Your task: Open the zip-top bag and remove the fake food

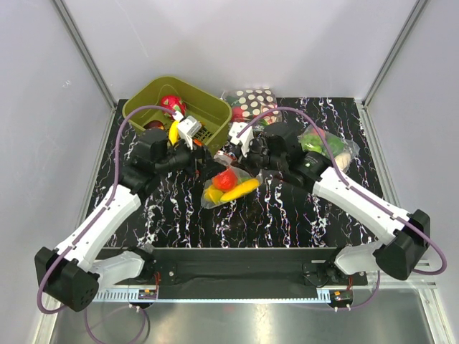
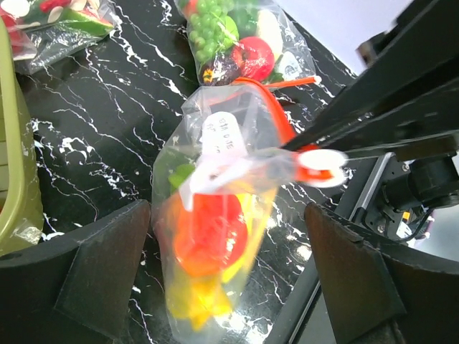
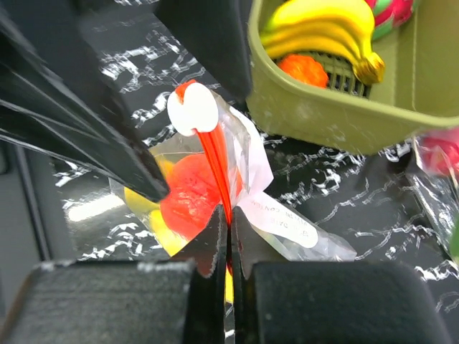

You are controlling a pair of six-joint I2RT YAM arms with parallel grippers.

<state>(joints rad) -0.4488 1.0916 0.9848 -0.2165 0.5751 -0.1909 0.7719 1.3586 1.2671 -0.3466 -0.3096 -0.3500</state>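
The zip-top bag (image 1: 228, 188) hangs just above the black marbled table, clear and crinkly, with its orange-red zip strip (image 3: 214, 154) running up to a white slider (image 3: 192, 111). Inside is fake food: a red round fruit (image 1: 225, 180), a yellow banana (image 1: 242, 188) and yellow pieces (image 2: 193, 294). My right gripper (image 3: 230, 218) is shut on the zip strip. My left gripper (image 2: 226, 215) stands wide open with the blurred bag (image 2: 215, 215) hanging between its fingers, touching neither. In the top view the left gripper (image 1: 204, 159) and right gripper (image 1: 228, 155) meet over the bag.
An olive basket (image 1: 208, 107) at the back left holds a banana and other toy fruit. A polka-dot bag (image 1: 251, 102) lies beside it to the right. A bag of green and red vegetables (image 1: 319, 141) sits under the right arm. White walls enclose the table.
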